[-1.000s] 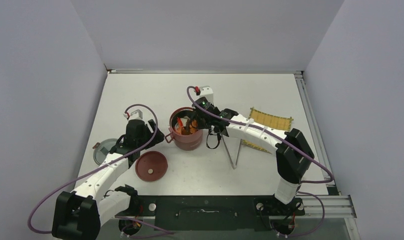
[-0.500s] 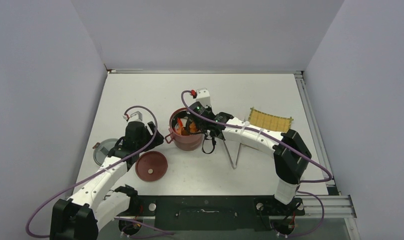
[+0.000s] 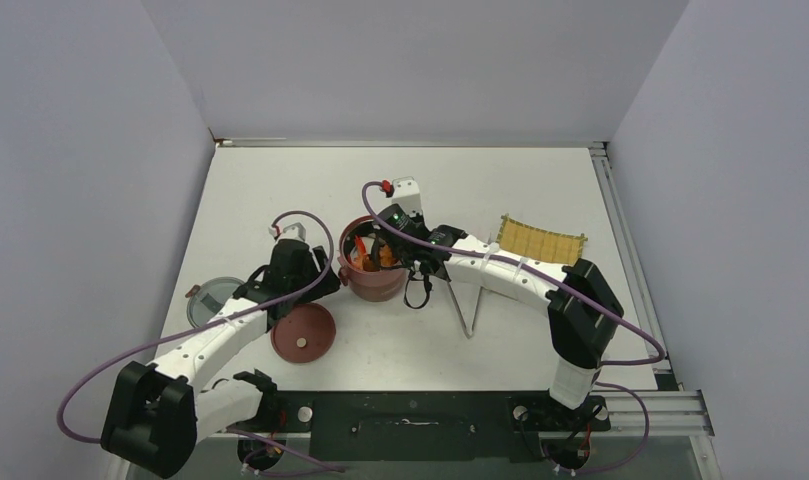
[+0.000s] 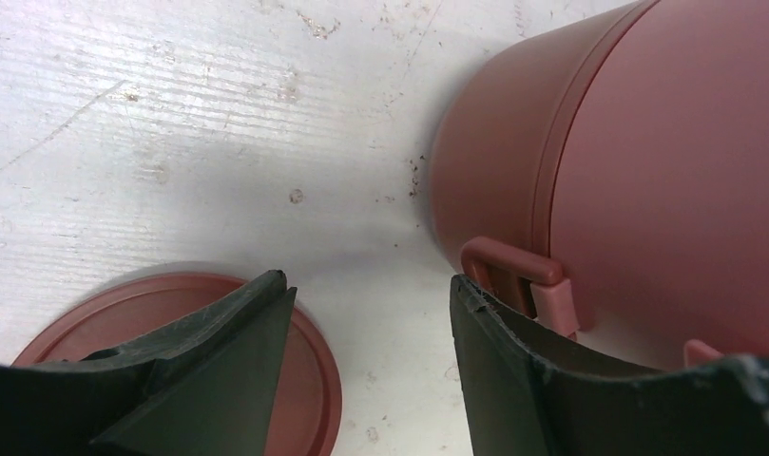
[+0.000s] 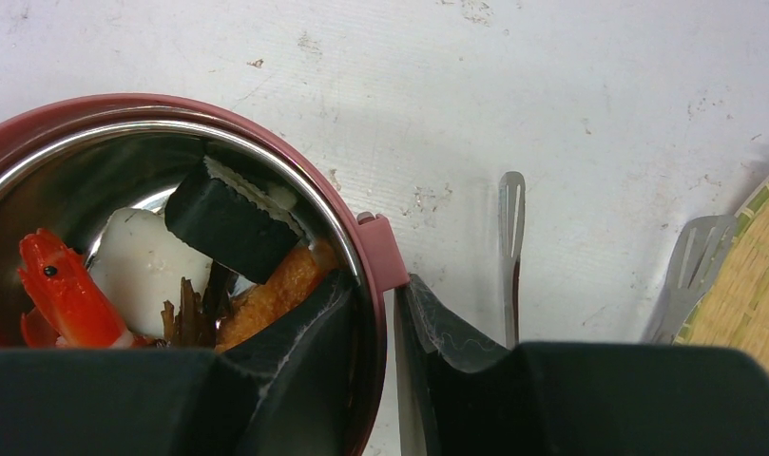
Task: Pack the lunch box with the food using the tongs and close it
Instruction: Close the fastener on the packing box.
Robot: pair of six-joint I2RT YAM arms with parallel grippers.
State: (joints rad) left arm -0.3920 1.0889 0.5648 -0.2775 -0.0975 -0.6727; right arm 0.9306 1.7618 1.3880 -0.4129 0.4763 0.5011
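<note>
The dark-red lunch box (image 3: pixel 372 270) stands mid-table without a lid, and food (image 5: pixel 138 271) lies in its steel inside: a red shrimp, a white piece, a black roll and an orange fried piece. My right gripper (image 5: pixel 378 280) is shut on the box's rim (image 5: pixel 373 249), one finger inside and one outside. Low over the table, my left gripper (image 4: pixel 371 285) is open and holds nothing. It hangs between a flat dark-red lid (image 4: pixel 314 380) and the box's side (image 4: pixel 646 161), near a clasp. The silver tongs (image 3: pixel 470 305) lie on the table right of the box.
A yellow woven mat (image 3: pixel 540 240) lies at the right, next to the tongs' tips (image 5: pixel 510 237). A greyish round lid (image 3: pixel 212 300) rests at the left, and the dark-red lid (image 3: pixel 303 332) lies in front of the box. Walls close in the table on three sides.
My left arm has swung right, bringing its gripper close to the lunch box, and its jaws have narrowed a little. The right gripper shifted slightly left at the rim, then held still.
</note>
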